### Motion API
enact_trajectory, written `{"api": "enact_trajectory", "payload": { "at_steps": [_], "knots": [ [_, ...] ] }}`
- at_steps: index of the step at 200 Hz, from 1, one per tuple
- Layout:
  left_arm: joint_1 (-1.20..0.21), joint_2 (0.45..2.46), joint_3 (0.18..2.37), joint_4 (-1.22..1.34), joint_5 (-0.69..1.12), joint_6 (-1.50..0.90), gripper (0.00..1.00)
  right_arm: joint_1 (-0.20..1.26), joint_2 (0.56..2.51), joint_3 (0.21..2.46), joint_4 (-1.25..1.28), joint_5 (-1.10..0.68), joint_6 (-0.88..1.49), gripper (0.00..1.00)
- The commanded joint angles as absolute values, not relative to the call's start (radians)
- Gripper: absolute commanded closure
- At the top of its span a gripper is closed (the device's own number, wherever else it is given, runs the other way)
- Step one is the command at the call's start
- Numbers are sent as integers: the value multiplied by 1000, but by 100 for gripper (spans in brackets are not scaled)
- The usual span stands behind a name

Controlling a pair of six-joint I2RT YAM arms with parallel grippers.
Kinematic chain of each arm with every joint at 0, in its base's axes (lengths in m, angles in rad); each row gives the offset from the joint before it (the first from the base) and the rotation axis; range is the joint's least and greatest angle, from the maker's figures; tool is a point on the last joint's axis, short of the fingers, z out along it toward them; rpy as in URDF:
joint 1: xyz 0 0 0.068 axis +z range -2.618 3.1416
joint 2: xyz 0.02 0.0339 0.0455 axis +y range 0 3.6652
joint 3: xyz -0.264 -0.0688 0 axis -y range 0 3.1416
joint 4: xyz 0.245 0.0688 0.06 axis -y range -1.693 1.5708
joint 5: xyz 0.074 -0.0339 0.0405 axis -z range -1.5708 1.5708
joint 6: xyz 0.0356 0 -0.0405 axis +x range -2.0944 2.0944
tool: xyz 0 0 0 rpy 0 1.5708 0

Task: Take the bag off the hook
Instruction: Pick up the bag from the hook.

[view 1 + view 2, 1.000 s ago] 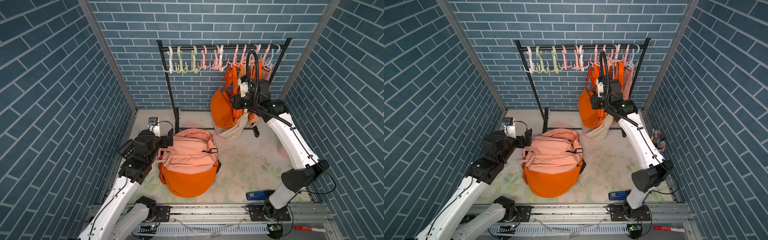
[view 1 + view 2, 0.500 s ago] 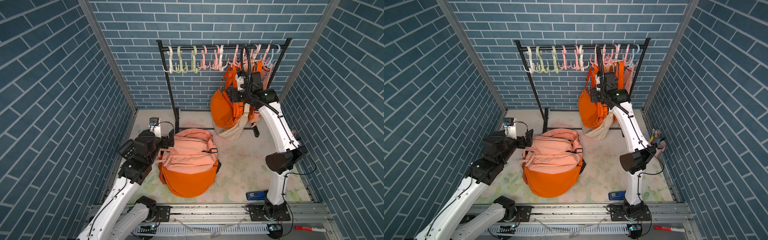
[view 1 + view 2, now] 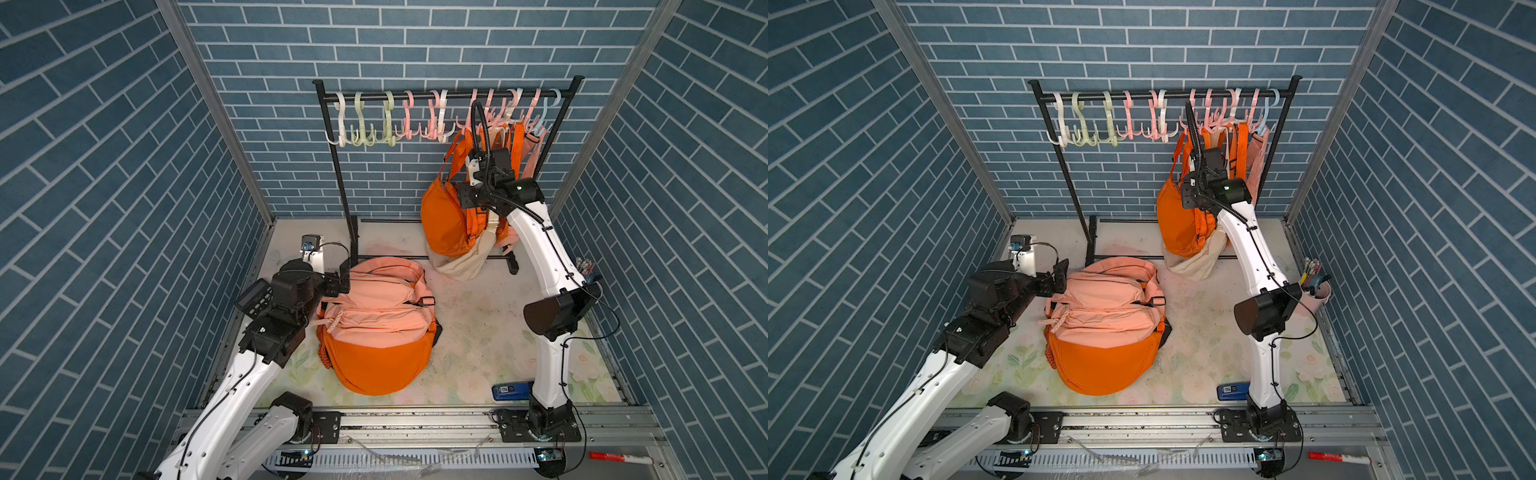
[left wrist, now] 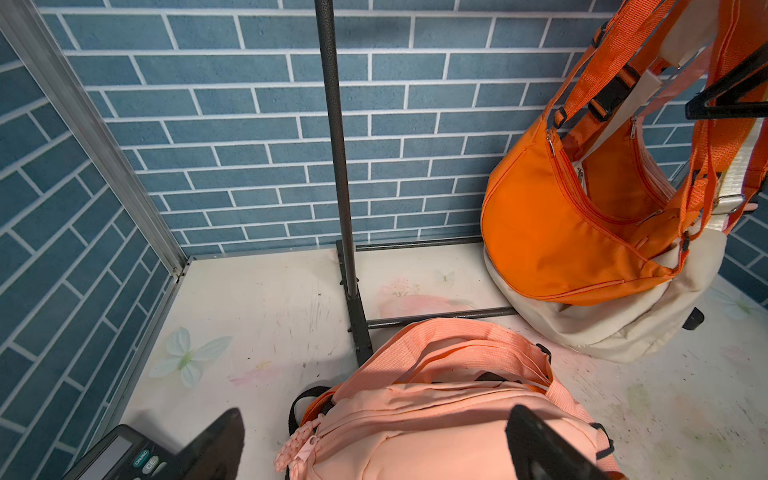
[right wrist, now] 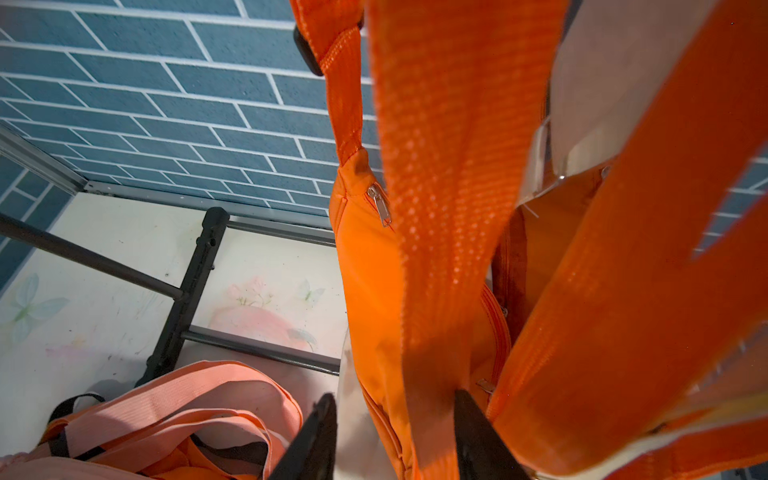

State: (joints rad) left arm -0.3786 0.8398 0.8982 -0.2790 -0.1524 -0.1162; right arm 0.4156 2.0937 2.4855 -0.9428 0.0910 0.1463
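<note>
While the left tool (image 4: pixel 376 411) gapes, the right tool (image 5: pixel 395 395) straddles a strap (image 5: pixel 440 166) of the orange bag (image 3: pixel 444 216) — jaws apart, unclamped.

We see a pale, flower-printed tabletop (image 3: pixel 478 332). A peach-and-orange backpack (image 3: pixel 374 332) lies at centre frame, the black rack foot (image 3: pixel 354 249) stands just behind it, a small blue device (image 3: pixel 511 390) sits lower right, and a cream bag (image 3: pixel 457 266) seemingly rests its bottom there.

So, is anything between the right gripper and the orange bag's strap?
Nothing visible. The orange strap hangs between the open jaws of the right gripper, with a second orange strap and a cream strap close beside.
</note>
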Motion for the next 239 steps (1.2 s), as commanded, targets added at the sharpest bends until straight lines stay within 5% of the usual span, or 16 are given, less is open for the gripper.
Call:
{"api": "enact_trajectory", "payload": {
  "at_steps": [1,33,50,239],
  "knots": [
    [-385,839,909,-286,-147,-117,1,410,2111,2511,-911,115,114,60],
    [-386,841,907,-287,-153,-116,1,401,2143,2534,-914,127,114,72],
    [-386,841,908,-287,-155,-115,1,399,2147,2534,-911,122,118,100],
    [-385,810,888,-261,-166,-110,1,538,2001,2485,-929,-72,118,100]
  ]
}}
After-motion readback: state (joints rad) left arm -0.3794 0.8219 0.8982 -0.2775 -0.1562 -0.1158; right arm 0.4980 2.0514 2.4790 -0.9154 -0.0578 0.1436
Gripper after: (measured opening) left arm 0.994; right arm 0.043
